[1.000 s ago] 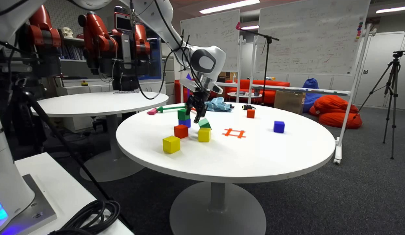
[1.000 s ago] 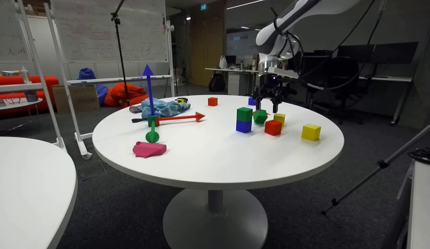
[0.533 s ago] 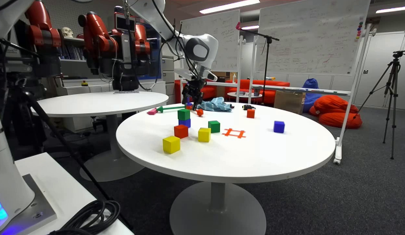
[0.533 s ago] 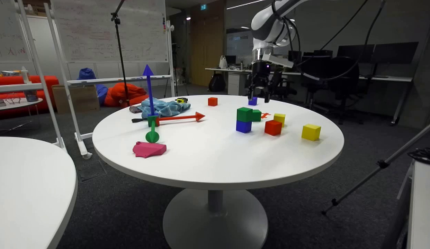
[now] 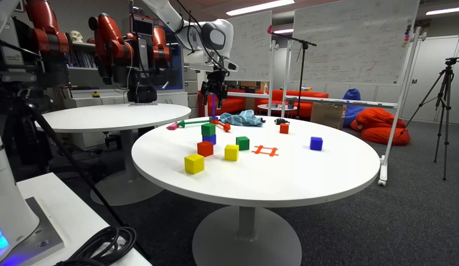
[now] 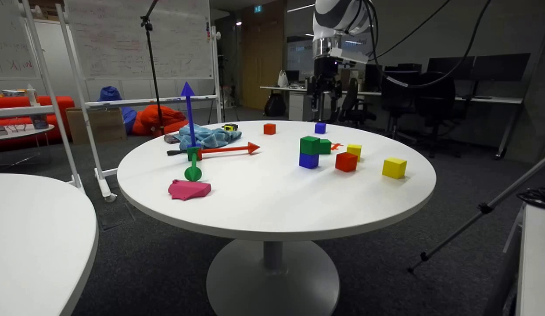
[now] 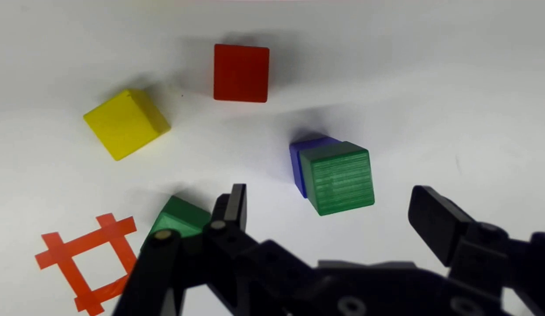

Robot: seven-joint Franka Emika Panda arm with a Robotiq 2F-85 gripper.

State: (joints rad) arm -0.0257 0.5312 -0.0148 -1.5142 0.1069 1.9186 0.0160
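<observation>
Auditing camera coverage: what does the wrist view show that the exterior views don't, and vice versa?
Wrist view only: streaks on top of the upper green cube, and a top-down look at it framed by the open gripper.
Exterior views only: three-axis arrow model, light-blue cloth, angular pink piece, lone blue cube, orange-red cube, and how high the gripper hangs.
Shared: upper green cube on lower blue cube, red cube, one yellow cube, loose green cube, red tape outline, gripper.
</observation>
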